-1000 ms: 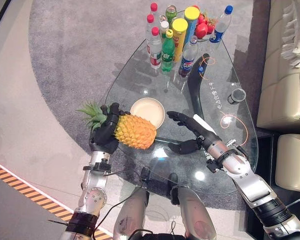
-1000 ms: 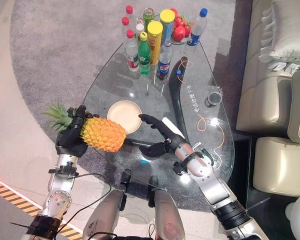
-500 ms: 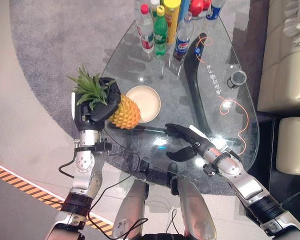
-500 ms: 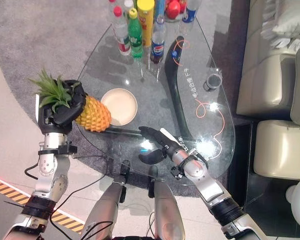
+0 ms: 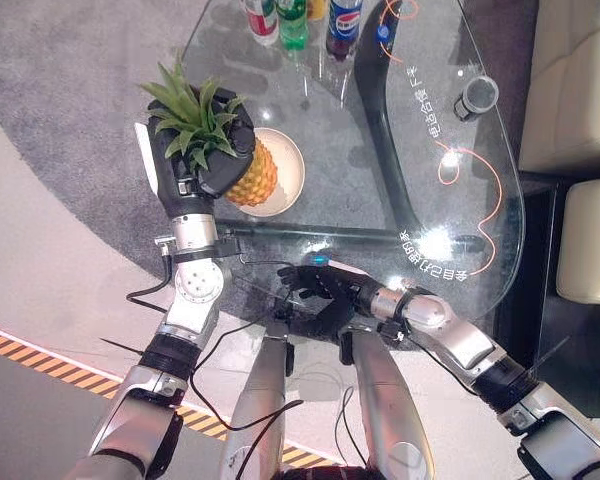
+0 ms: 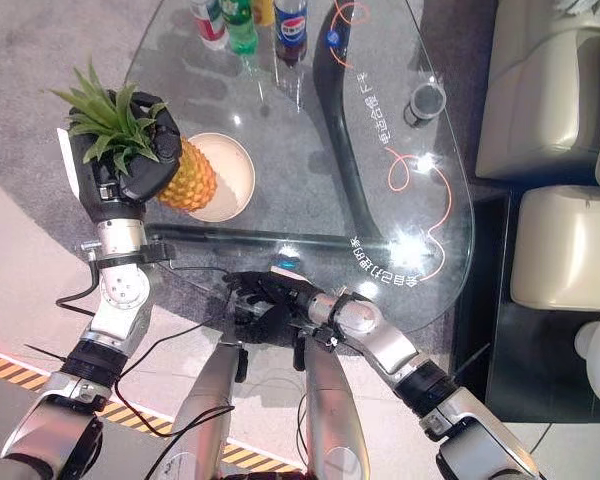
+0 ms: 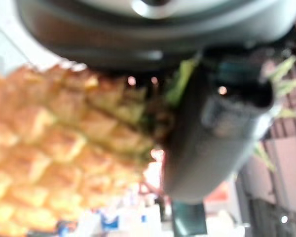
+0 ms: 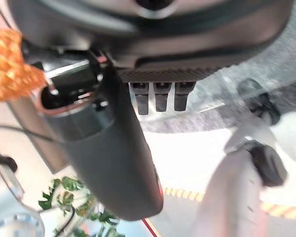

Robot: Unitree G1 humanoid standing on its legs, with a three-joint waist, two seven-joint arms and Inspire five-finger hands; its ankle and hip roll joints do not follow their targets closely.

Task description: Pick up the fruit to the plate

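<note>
Two head eyes overhead, sharing glass table (image 5: 420, 140); wrist cameras close-up.

A glass table (image 5: 340, 150) is seen over a grey rug (image 5: 90, 90). Bottles (image 5: 300, 15) are grouped at its far end, and a small dark cup (image 5: 477, 95) stands near its right edge. A beige sofa (image 5: 580, 90) is placed just beside the table.

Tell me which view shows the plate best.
The left eye view: the plate lies on the glass table, its near-left part covered by the pineapple that the left hand grips. The right eye view shows the same. The left wrist view gives pineapple skin and thumb.
</note>
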